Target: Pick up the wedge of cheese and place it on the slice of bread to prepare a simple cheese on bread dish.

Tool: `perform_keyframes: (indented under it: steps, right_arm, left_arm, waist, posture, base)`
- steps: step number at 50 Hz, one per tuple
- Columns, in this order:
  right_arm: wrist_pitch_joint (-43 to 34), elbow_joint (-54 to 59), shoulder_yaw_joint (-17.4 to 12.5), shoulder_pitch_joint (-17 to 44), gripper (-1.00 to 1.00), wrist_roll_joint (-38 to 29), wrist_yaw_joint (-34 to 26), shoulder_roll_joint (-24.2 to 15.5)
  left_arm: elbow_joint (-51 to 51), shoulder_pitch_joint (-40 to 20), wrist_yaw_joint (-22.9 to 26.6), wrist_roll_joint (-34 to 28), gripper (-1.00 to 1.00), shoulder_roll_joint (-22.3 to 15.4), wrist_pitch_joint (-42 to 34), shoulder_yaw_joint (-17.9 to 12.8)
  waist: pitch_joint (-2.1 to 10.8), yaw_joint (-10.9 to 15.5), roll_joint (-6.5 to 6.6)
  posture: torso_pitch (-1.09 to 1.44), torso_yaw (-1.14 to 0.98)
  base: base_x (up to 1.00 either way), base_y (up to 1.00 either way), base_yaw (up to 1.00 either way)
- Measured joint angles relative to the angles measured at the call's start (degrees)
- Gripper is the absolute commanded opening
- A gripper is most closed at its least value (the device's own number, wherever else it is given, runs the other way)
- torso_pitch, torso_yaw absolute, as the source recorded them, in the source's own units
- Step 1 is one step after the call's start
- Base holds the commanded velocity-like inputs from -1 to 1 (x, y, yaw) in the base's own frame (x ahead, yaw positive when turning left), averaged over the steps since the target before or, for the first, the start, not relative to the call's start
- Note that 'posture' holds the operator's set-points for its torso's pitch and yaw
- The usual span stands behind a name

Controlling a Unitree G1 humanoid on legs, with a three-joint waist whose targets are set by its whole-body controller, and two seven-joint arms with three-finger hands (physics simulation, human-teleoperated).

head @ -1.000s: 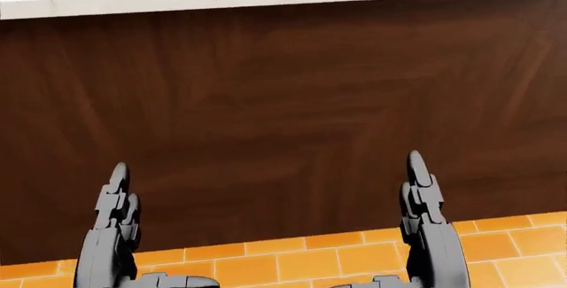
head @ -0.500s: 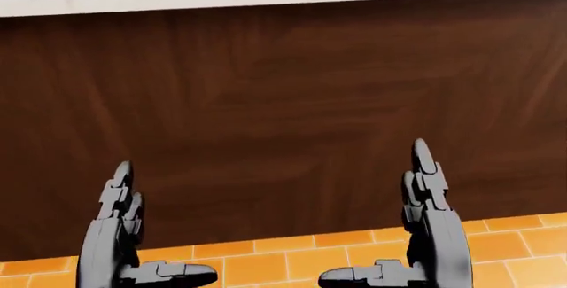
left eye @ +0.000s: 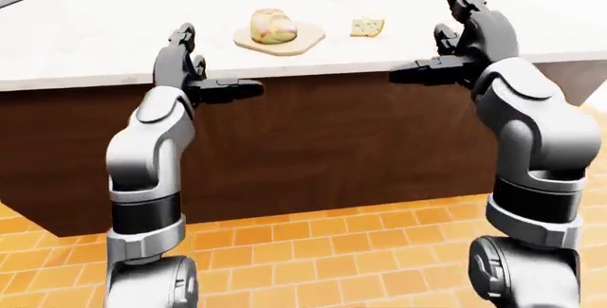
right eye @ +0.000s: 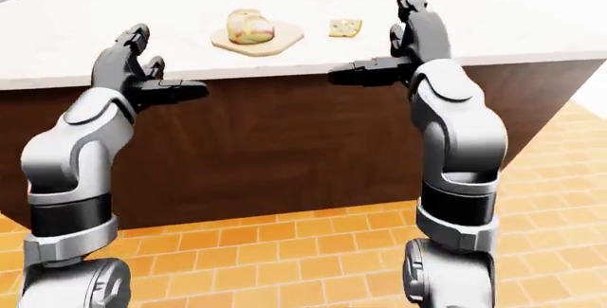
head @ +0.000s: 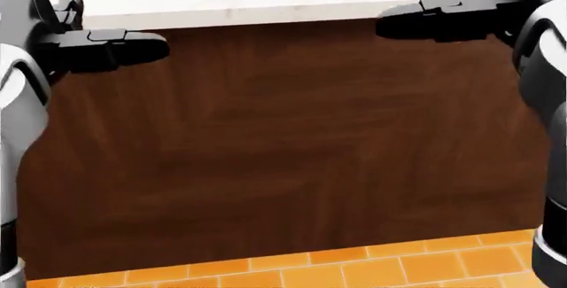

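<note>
Reach not yet begun: both hands raised at the desk (left eye: 85,45) near edge, fingers wide, empty. Cheese (left eye: 366,26) lies just right of the bread (left eye: 273,26); right hand (left eye: 467,41) must extend over it.

Bright, even simulator light fills all three views, and the white tabletop (left eye: 85,45) along the top of the frames is nearly washed out. Edges are sharp throughout, shadows faint, with soft sheen on the grey arms.
</note>
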State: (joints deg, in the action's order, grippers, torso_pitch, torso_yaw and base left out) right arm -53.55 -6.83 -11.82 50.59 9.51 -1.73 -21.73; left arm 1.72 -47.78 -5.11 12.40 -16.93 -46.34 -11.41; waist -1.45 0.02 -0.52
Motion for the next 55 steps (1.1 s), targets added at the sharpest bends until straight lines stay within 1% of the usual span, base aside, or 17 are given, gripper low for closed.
perform_keyframes:
  steps: [4,7,13,16,18,23,24,31,34,37,40,42,45,48,51,53,55]
  right_arm:
    - [-2.23,8.12,1.53,9.88,1.0,-0.17,-1.63,-3.05]
    - [-2.28,14.49,2.77,15.9,1.0,-1.02,-3.33,-4.18]
    - [-1.43,25.19,4.2,24.85,1.0,-3.4,-6.62,-5.3]
    - [-0.98,27.71,4.49,27.59,1.0,-5.09,-7.75,-5.67]
    - [-0.66,28.83,3.74,28.68,1.0,-5.9,-8.07,-5.39]
    - [0.39,31.95,4.96,30.46,1.0,-8.41,-9.18,-5.75]
    - [0.29,32.12,4.16,30.82,1.0,-8.52,-9.43,-5.37]
    - [0.17,29.33,4.97,30.53,1.0,-10.55,-11.76,-5.61]
    - [-0.83,29.74,4.45,31.2,1.0,-11.92,-12.52,-6.06]
    - [-1.01,28.85,4.39,31.53,1.0,-12.42,-13.2,-5.59]
    - [-0.78,28.46,4.51,31.86,1.0,-12.46,-13.83,-5.37]
    - [-0.71,28.54,4.28,32.02,1.0,-12.66,-14.03,-5.55]
    - [-0.66,28.4,3.77,32.42,1.0,-13.1,-14.1,-5.72]
    - [-1.2,29.09,4.34,34.12,1.0,-12.41,-14.28,-4.67]
    - [-2.22,29.57,4.56,34.07,1.0,-11.77,-14.53,-4.71]
    - [-3.08,30.55,5.01,33.52,1.0,-11.61,-14.71,-4.52]
    - [-3.75,30.99,5.01,33.52,1.0,-11.61,-14.8,-4.73]
  left_arm:
    - [3.76,-8.93,-0.79,1.7,1.0,-4.06,-3.78,-0.51]
    - [6.97,-14.51,-0.7,2.36,1.0,-6.31,-5.23,-0.27]
    - [11.93,-20.91,0.34,2.36,1.0,-8.65,-6.52,0.67]
    - [13.42,-22.09,0.74,1.92,1.0,-9.21,-6.81,0.7]
    - [13.27,-22.16,0.87,1.66,1.0,-9.24,-7.1,0.72]
    - [13.35,-22.73,1.23,1.39,1.0,-9.19,-7.78,0.83]
    - [13.22,-22.79,1.25,1.34,1.0,-9.21,-7.82,0.75]
    - [13.12,-22.5,1.37,1.39,1.0,-9.25,-7.7,0.46]
    - [12.37,-22.72,1.33,2.02,1.0,-8.82,-9.51,1.1]
    - [11.07,-23.42,1.17,2.29,1.0,-9.31,-9.87,0.65]
    - [10.33,-24.01,0.87,2.14,1.0,-9.76,-9.2,0.08]
    - [10.3,-24.18,0.82,2.17,1.0,-9.75,-8.96,0.2]
    - [10.39,-24.12,0.9,2.36,1.0,-9.71,-8.79,0.4]
    - [10.73,-24.48,0.39,1.71,1.0,-10.88,-8.72,-0.96]
    - [11.73,-24.51,0.1,1.44,1.0,-10.72,-9.28,-0.62]
    - [12.55,-23.74,0.11,1.49,1.0,-10.37,-10.22,-0.14]
    - [13.09,-23.88,0.26,1.61,1.0,-10.14,-10.98,0.36]
  waist:
    - [-0.59,-0.1,-0.02]
    - [-0.82,-0.04,0.17]
    - [-1.55,0.03,0.52]
    - [-1.78,0.01,0.58]
    - [-1.9,0.01,0.57]
    - [-2.19,-0.03,0.49]
    - [-2.27,-0.05,0.54]
    - [-2.33,-0.05,0.65]
    - [-1.43,0.16,0.89]
    - [-0.76,0.72,1.05]
    - [-0.52,1.24,1.19]
    - [-0.71,1.39,1.63]
    - [-0.7,1.34,3.13]
    - [-1.67,1.67,2.21]
    - [-2.86,1.48,0.89]
    - [-3.54,1.54,0.64]
    - [-3.51,1.3,0.13]
  posture:
    - [0.0,0.0]
    - [0.0,0.0]
    - [0.0,0.0]
    - [0.0,0.0]
    - [0.0,0.0]
    - [0.0,0.0]
    - [0.0,0.0]
    - [0.0,0.0]
    - [0.0,0.0]
    - [0.0,0.0]
    - [0.0,0.0]
    - [0.0,0.0]
    - [0.0,0.0]
    - [0.0,0.0]
    - [0.0,0.0]
    - [0.0,0.0]
    - [0.0,0.0]
  base:
    - [0.0,0.0,0.0]
    - [0.0,0.0,0.0]
    - [0.0,0.0,0.0]
    - [0.0,0.0,0.0]
    - [0.0,0.0,0.0]
    - [0.0,0.0,0.0]
    - [0.0,0.0,0.0]
    - [0.0,0.0,0.11]
    - [0.0,0.0,0.82]
    - [0.0,0.0,0.82]
    - [0.05,0.0,0.93]
    - [0.09,0.0,1.0]
    - [0.06,0.0,0.67]
    - [0.0,0.0,0.0]
    - [0.09,0.0,0.0]
    - [0.21,0.0,0.0]
    - [0.22,0.0,0.0]
